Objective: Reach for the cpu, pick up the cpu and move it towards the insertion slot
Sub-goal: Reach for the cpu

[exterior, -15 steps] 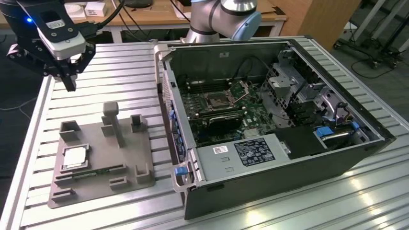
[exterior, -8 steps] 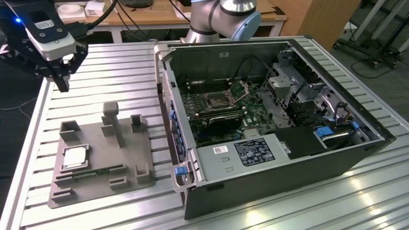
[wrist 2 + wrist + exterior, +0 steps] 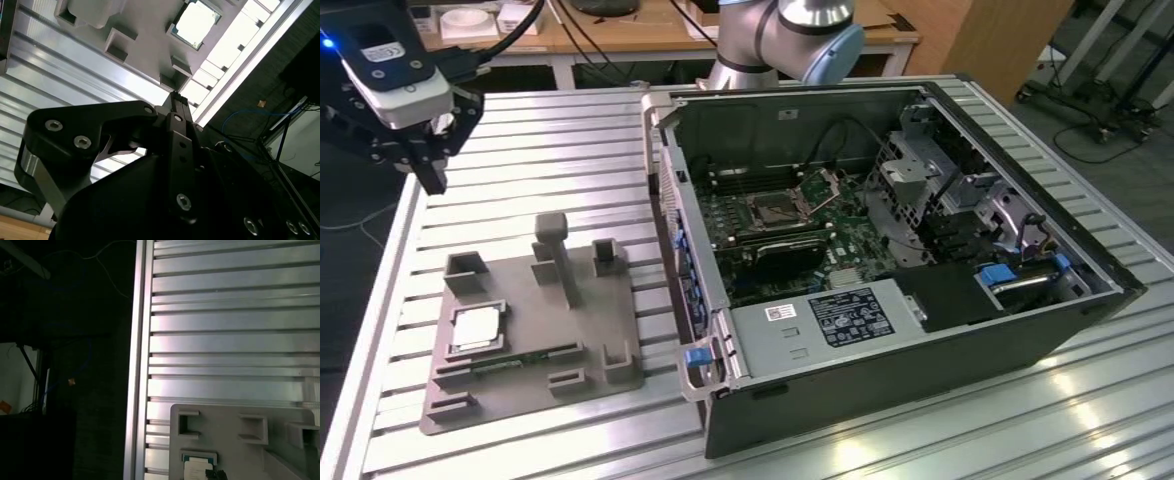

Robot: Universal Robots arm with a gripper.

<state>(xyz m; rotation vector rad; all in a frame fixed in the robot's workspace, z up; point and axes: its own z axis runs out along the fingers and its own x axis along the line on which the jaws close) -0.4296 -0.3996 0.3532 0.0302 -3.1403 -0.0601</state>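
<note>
One flat, square, silvery cpu (image 3: 476, 327) lies in a matte grey holder (image 3: 507, 278) at left. Farther back, the black gripper (image 3: 435, 180) hangs over the ribbed aluminium table (image 3: 560, 130), claw pressed together.

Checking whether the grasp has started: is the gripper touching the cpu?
Apart. In the exterior view the gripper hangs clear of the grey holder where the cpu lies, with bare table visible between them.
</note>
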